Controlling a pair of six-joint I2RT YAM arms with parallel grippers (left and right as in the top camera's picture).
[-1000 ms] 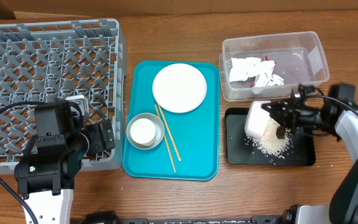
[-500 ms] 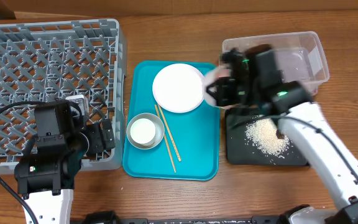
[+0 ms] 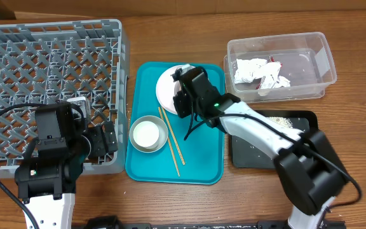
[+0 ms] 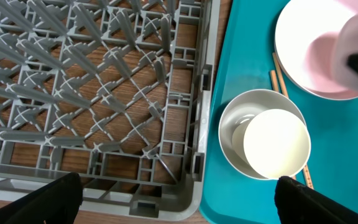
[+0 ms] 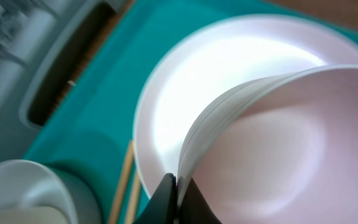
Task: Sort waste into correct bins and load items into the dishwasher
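Pink bowl point(image 5: 260, 143) rim within right pincer point(image 5: 176, 190)

Overhead view: the right arm point(image 3: 253, 127) covers the right part of the plate point(image 3: 166, 92) and the middle of the black tray point(image 3: 246, 158) (rice grains point(image 3: 283, 119) there too small to count). Left wrist view: the pink bowl point(image 4: 353, 31) is blurred, cut off at the upper right edge. Right wrist view: the dish rack point(image 5: 2, 31), upper left, is out of focus.
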